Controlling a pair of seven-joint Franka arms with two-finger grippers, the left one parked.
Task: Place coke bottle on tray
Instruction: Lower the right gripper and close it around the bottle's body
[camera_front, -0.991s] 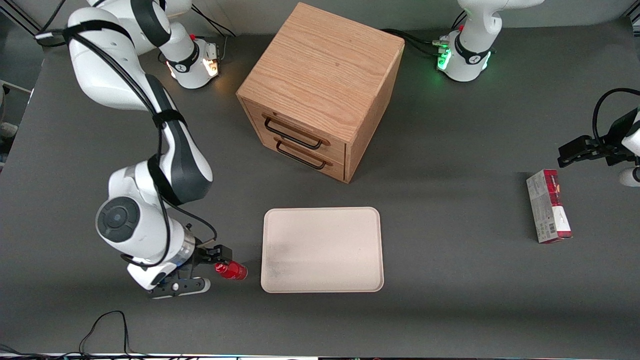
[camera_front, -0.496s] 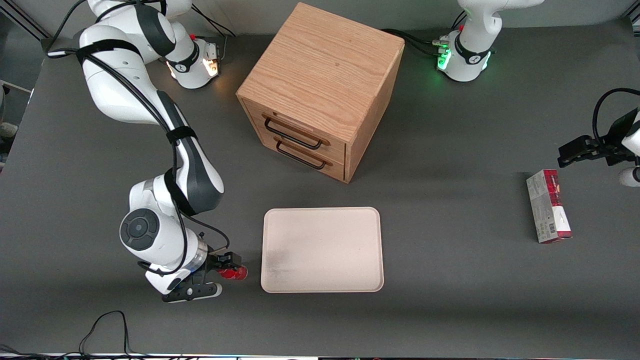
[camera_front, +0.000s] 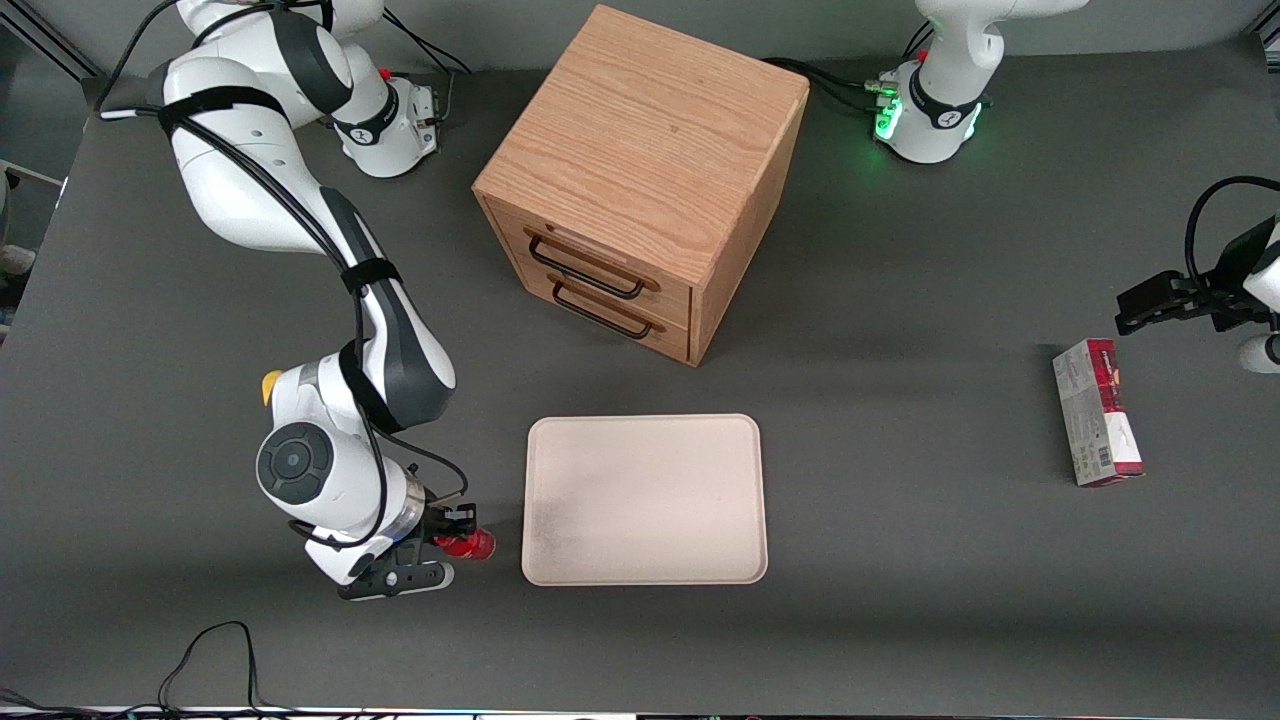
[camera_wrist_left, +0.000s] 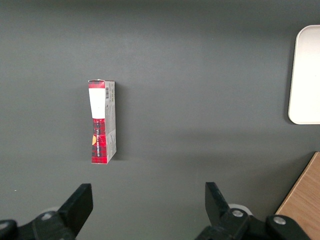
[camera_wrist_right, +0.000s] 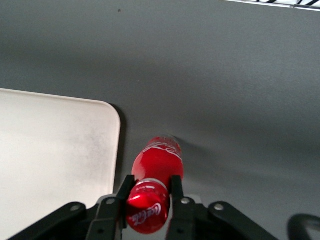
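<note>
The table (camera_front: 900, 620) carries the beige tray (camera_front: 645, 500), bare and ready. At its 9 o'clock the pincer (camera_front: 452, 535) clamps the coke bottle (camera_front: 470, 544) up near the cap, probably so it'll lift upright.

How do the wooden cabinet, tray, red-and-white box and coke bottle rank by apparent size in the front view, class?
Largest to smallest:
1. Wooden cabinet
2. Tray
3. Red-and-white box
4. Coke bottle, partly covered by the gripper around it, yet clearly smallest.
</note>
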